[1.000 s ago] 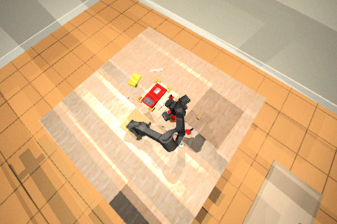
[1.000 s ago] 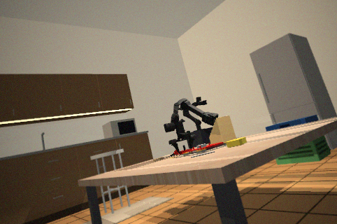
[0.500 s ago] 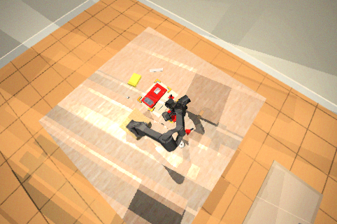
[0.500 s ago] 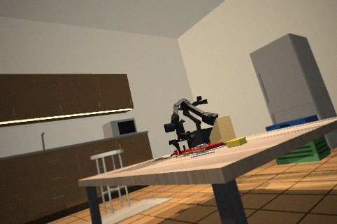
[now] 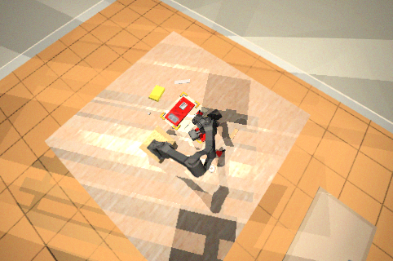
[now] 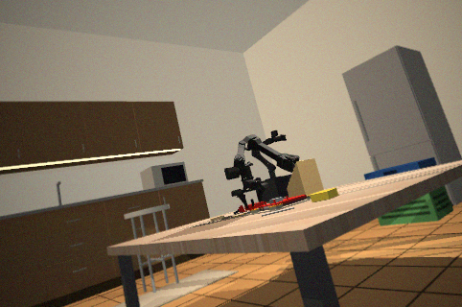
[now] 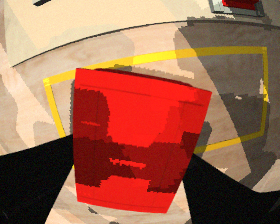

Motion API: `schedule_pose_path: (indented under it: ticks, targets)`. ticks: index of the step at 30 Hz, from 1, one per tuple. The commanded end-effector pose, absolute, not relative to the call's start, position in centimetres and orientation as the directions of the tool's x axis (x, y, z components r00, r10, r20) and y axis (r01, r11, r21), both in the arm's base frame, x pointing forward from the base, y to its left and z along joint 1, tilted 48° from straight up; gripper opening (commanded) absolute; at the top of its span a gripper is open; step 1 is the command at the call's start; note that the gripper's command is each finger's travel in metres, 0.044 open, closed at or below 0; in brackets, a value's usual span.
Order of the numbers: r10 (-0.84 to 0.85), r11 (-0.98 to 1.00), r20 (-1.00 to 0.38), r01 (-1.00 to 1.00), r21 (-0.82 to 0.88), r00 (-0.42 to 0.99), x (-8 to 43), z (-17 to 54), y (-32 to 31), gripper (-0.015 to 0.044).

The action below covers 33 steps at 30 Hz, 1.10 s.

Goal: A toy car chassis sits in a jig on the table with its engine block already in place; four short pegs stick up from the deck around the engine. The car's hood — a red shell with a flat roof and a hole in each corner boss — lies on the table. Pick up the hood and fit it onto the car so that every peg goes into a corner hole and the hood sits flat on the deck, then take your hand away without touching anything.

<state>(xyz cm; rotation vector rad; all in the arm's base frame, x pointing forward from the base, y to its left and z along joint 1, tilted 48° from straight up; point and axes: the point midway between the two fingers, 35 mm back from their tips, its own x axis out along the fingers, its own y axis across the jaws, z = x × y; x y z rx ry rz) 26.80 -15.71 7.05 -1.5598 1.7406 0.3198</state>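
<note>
The table (image 5: 134, 210) (image 6: 268, 238) carries the whole assembly, its pale wood top crossed by bands of light and shadow. On it stands the dark jointed arm (image 5: 175, 157) (image 6: 270, 153), bent at the elbow, with its wrist lowered beside the jig. A tan block (image 5: 165, 139) (image 6: 308, 177) stands near the arm. The jig plate (image 5: 187, 123) (image 7: 121, 25) is pale, with yellow corner pieces, and lies next to the gripper. The red car chassis (image 5: 175, 116) sits within those corners, a grey engine block (image 5: 183, 105) on its deck. A yellow outline (image 5: 199, 141) (image 7: 151, 56) is marked on the table top near the jig plate. The hood (image 5: 203, 137) (image 7: 136, 142), a red shell, is at that outline, apart from the chassis, and overlaps the marking in the wrist view. The gripper (image 5: 199, 127) (image 6: 246, 202) (image 7: 131, 149) is closed on the hood, one black finger against each side. Whether the hood touches the table cannot be determined. A yellow block (image 5: 156, 93) (image 6: 324, 195) lies beyond the jig, and a slim whitish strip (image 5: 182, 81) lies near that block.
</note>
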Motion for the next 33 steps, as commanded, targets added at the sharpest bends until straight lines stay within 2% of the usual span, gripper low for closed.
schedule_pose_path:
  ticks: [1,33]
  targets:
    - [-0.742,0.221,-0.669,-0.927,-0.302,0.042,26.8,7.9,-15.0,0.0]
    - [-0.735,0.237,-0.677,-0.919,-0.314,0.042,26.9,12.4,-9.3,0.0]
